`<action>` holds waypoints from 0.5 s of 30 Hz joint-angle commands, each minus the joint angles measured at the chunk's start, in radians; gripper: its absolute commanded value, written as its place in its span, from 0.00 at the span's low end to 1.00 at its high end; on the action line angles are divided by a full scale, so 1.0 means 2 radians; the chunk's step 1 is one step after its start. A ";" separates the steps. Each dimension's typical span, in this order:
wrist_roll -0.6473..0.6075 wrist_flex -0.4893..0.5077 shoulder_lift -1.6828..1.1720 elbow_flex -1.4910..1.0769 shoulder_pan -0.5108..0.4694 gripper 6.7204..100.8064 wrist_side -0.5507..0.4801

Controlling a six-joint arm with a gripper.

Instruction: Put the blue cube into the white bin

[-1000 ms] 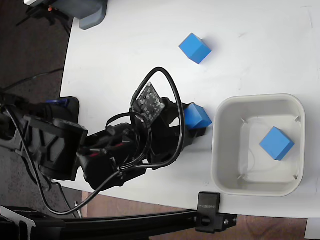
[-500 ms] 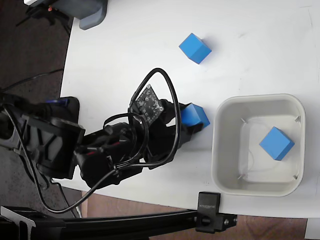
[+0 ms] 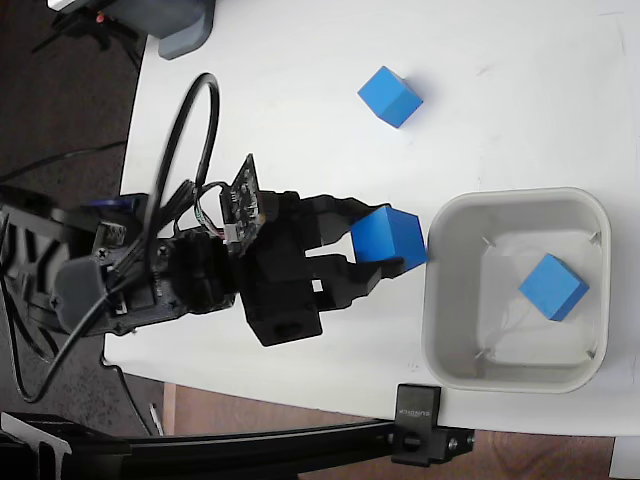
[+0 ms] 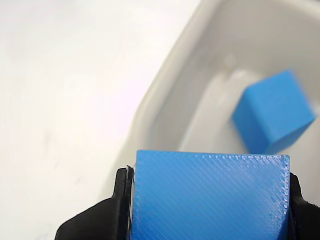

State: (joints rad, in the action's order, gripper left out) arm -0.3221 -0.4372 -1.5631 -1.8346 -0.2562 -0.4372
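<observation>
Fixed view | blue cubes: 3 | white bin (image 3: 440,300): 1, one cube inside | jaws pinching blue cube (image 3: 388,238)

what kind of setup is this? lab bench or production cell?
Most likely a lab or hobby bench: a small arm with exposed wiring, its pincer shut on a blue cube, beside a white bin on a plain white table with a clamp on its edge.

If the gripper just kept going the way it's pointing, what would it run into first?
Probably the near wall of the white bin. The gripper, jaws shut on a blue cube, points right in the fixed view, straight at that rim. If it is high enough, it would pass over; height is unclear.
</observation>
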 commanded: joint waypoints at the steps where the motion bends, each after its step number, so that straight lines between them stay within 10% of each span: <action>1: 0.008 0.024 0.010 0.076 0.019 0.46 0.051; 10: 0.011 0.024 0.085 0.167 0.030 0.53 0.084; 13: 0.009 0.024 0.086 0.163 0.030 0.92 0.089; 15: 0.008 0.021 0.084 0.163 0.031 0.99 0.091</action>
State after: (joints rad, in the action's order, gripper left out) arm -0.3022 -0.4096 -1.3591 -1.5647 -0.2010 -0.2684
